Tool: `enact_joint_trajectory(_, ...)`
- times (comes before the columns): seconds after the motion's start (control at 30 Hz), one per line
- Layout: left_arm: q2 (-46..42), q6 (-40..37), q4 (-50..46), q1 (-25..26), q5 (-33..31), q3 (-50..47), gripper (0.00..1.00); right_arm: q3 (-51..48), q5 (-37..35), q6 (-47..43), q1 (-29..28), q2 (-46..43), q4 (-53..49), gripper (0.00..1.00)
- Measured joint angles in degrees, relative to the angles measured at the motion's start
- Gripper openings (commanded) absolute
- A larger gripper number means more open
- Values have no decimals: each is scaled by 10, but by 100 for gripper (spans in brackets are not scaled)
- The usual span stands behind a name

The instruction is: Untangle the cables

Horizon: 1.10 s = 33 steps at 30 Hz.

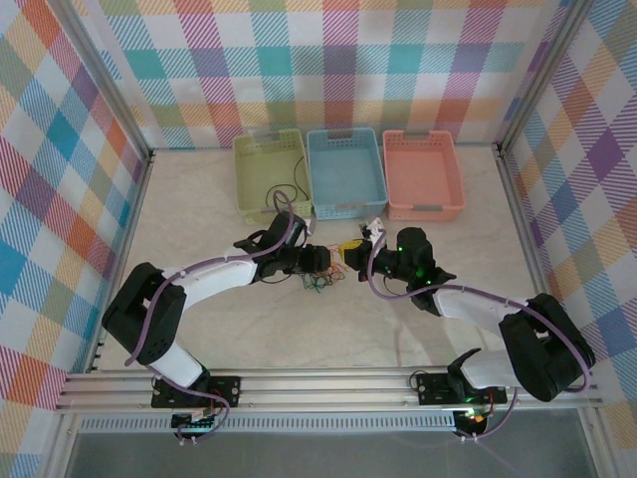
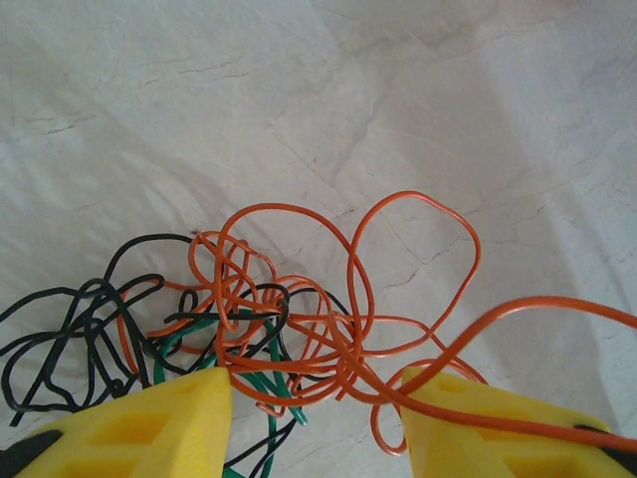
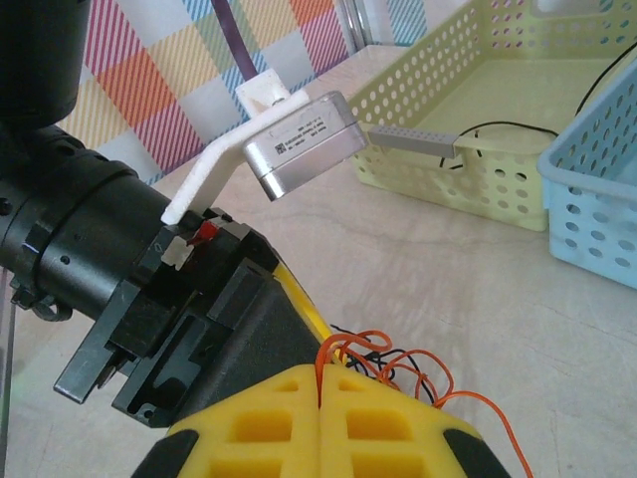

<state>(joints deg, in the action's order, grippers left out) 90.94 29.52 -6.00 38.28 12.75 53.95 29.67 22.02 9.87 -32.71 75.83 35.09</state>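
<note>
Left gripper (image 2: 317,383): fingers spread, the cables (image 2: 299,309) bunched between and ahead of them, one orange strand crossing one finger; right gripper (image 3: 320,373): fingers pressed together beside the tangle; bare table (image 2: 299,100) beyond; three baskets (image 1: 344,133) line the far edge.

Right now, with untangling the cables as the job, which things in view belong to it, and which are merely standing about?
Belong to the job:
orange cable
green cable
black cable
left gripper
right gripper

Merely standing about:
yellow-green basket
blue basket
pink basket
</note>
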Motion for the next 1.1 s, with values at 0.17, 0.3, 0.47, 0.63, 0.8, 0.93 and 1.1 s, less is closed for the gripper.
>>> enact_joint_trajectory(0.17,1,1,0,0,-4,3,22,0,9,0,0,6,0,0)
enact_joint_trajectory(0.3,5,4,-14,0,-10,12,15,0,12,0,0,6,0,0)
enact_joint_trajectory(0.47,7,9,-33,0,-20,19,15,0,-3,-1,0,-3,-1,0)
enact_joint_trajectory(0.63,9,9,-51,0,-34,24,14,-11,-78,-3,0,-52,-9,0)
enact_joint_trajectory(0.8,9,9,-64,0,-39,25,5,-17,-174,-2,0,-78,-32,0)
enact_joint_trajectory(0.93,9,12,-71,0,-43,25,0,-25,-239,0,0,-82,-46,0)
enact_joint_trajectory(1.1,9,12,-74,0,-45,25,0,-31,-284,0,0,-89,-61,0)
